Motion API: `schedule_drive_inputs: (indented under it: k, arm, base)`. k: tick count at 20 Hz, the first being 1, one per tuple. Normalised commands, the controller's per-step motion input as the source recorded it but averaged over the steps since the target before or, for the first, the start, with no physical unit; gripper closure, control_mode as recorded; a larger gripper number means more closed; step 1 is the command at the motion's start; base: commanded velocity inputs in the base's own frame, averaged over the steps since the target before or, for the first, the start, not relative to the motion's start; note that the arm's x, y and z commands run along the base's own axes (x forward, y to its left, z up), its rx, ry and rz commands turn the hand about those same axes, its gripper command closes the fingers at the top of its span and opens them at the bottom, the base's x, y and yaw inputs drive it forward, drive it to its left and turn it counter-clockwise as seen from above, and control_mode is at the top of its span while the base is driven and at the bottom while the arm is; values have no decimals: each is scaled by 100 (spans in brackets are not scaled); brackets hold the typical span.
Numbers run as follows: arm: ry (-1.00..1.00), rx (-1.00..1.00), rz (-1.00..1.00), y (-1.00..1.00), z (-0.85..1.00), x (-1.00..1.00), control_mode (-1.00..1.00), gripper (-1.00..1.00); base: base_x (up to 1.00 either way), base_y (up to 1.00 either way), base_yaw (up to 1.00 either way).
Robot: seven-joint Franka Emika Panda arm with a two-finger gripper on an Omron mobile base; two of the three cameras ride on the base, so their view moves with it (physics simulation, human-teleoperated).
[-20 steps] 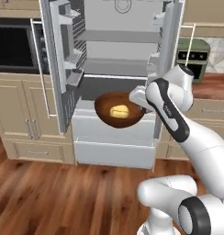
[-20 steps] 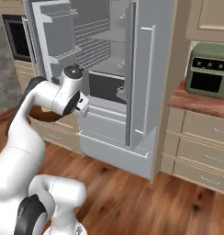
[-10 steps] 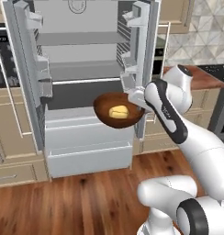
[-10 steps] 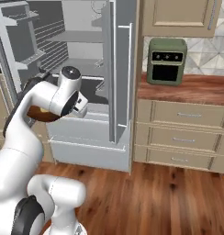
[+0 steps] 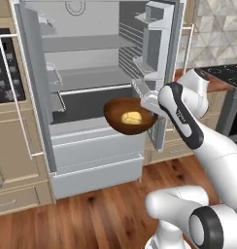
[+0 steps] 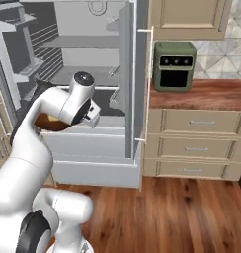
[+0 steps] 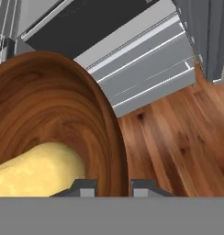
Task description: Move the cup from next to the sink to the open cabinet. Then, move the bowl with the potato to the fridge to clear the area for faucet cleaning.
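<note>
The dark brown wooden bowl (image 5: pixel 121 125) hangs in the air in front of the open grey fridge (image 5: pixel 81 58), level with its lower shelf. A pale yellow potato (image 5: pixel 131 117) lies inside it. My gripper (image 5: pixel 149 104) is shut on the bowl's right rim. In the hand view the rim of the bowl (image 7: pixel 63 105) runs between my two fingertips (image 7: pixel 88 186), the gripper (image 7: pixel 114 187) clamps it, and the potato (image 7: pixel 36 170) lies at the lower left. From the right, the bowl (image 6: pixel 47 123) peeks out behind my arm. The cup, sink, faucet and open cabinet are out of view.
The fridge's doors (image 5: pixel 161 78) stand open on both sides, and its lower drawers (image 7: pixel 141 59) are below the bowl. A green countertop oven (image 6: pixel 175 65) sits on a wooden counter (image 6: pixel 206 94) over beige drawers. A wall oven (image 5: pixel 4 68) is on the left. The floor is wood.
The whole scene has shifted because the base moved, so the fridge now sits further left in the right base view. The bowl with the potato stays in my gripper.
</note>
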Motion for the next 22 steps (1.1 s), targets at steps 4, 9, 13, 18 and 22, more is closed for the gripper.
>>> schedule_drive_inputs:
  k: [4, 9, 13, 18, 22]
  arm:
    - [0, 0, 0, 0, 0, 0, 100, 100]
    - [0, 0, 0, 0, 0, 0, 100, 100]
    - [0, 0, 0, 0, 0, 0, 100, 100]
    - [0, 0, 0, 0, 0, 0, 100, 100]
    - [0, 0, 0, 0, 0, 0, 100, 100]
  base:
    - [36, 98, -21]
    - [17, 10, -3]
    - [70, 0, -9]
    - [38, -24, -8]
    - [3, -1, 0]
